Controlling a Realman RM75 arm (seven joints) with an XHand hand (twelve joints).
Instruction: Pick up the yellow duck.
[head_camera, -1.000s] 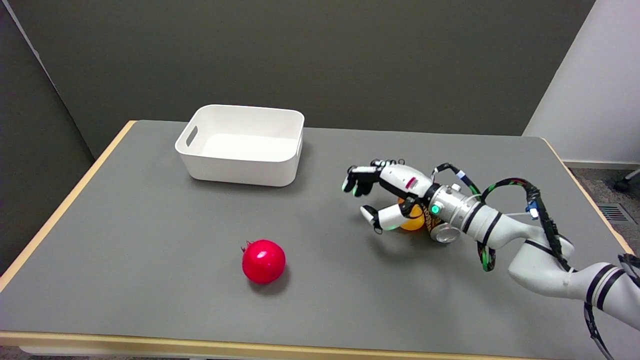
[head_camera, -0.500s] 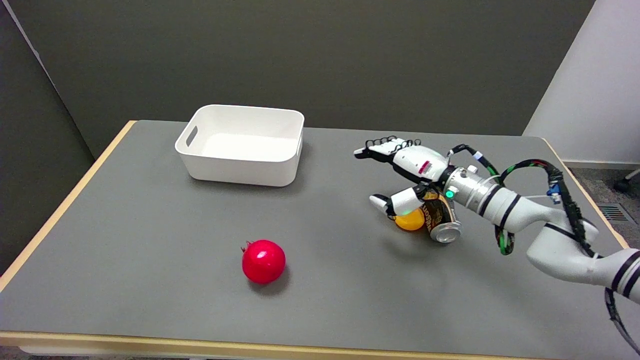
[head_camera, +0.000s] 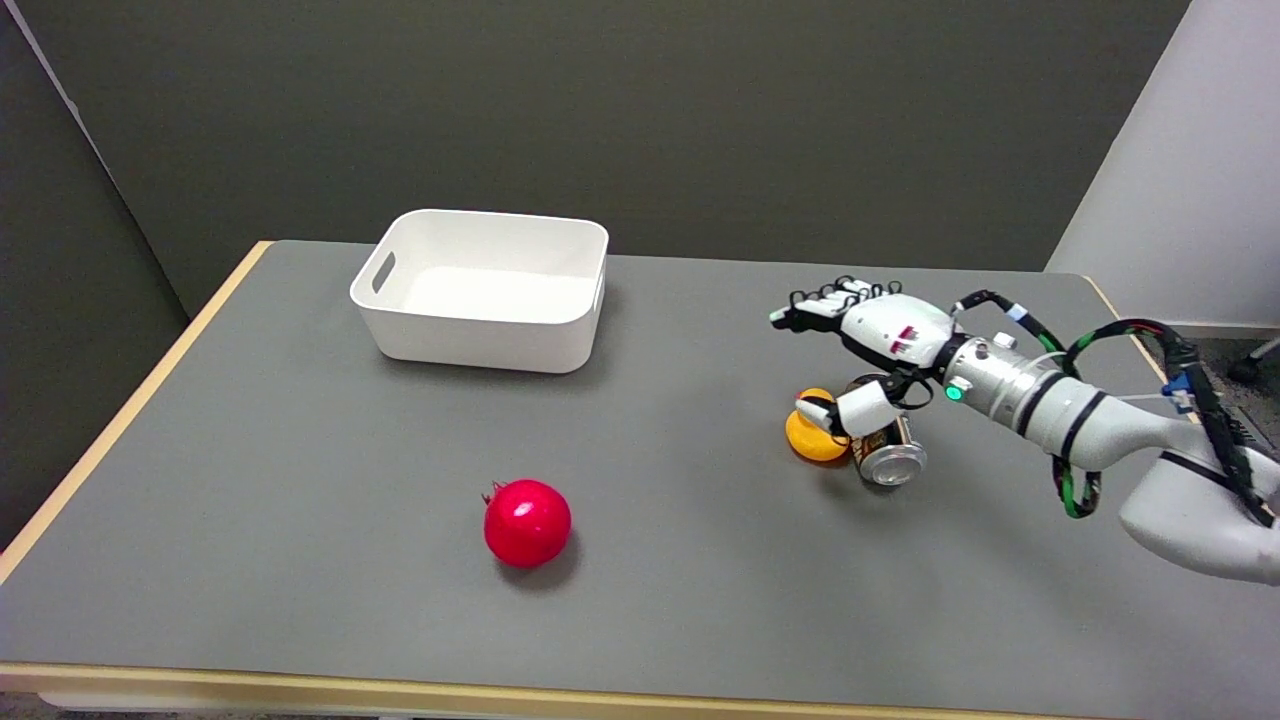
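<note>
A red pomegranate (head_camera: 527, 523) lies nearest, left of centre on the grey table (head_camera: 300, 480). Farther right, the yellow duck (head_camera: 812, 437) rests on the table, touching a tipped can (head_camera: 885, 450) on its right. The right hand (head_camera: 868, 355) hangs above both, fingers spread, holding nothing, thumb just over the duck. A white bin (head_camera: 485, 290) stands farthest, at left.
</note>
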